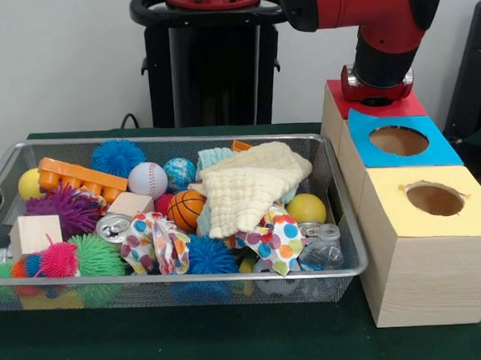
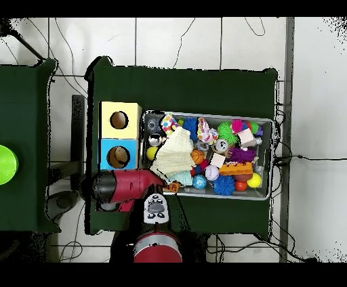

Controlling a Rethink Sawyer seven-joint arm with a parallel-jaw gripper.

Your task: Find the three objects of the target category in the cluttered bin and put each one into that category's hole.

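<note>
The wire-mesh bin (image 1: 342,265) sits on the green table (image 1: 193,344) and takes up most of its width, with three wooden boxes lined up beside one short end. The yellow-topped box (image 1: 437,242) stands nearest the table's front edge in the front view, the blue-topped box (image 1: 396,144) behind it, and the red-topped box (image 1: 333,94) farthest back, toward the robot's edge. The red Sawyer arm (image 1: 377,19) hangs over the red-topped box; its gripper is down in that box's hole, out of sight in both views, so how far it is open, or whether it holds anything, cannot be told. Inside the bin a cream muslin cloth (image 1: 253,187) lies draped over the middle of the heap, with a small basketball (image 1: 185,209) touching its edge, a baseball (image 1: 147,179) nearby, a yellow ball (image 1: 306,209) by the box end, a blue spiky ball (image 1: 117,157), an orange toy block (image 1: 79,179) and a polka-dot cloth (image 1: 276,239). No toy animal figure can be made out among the clutter; any there are buried or too small to tell.
</note>
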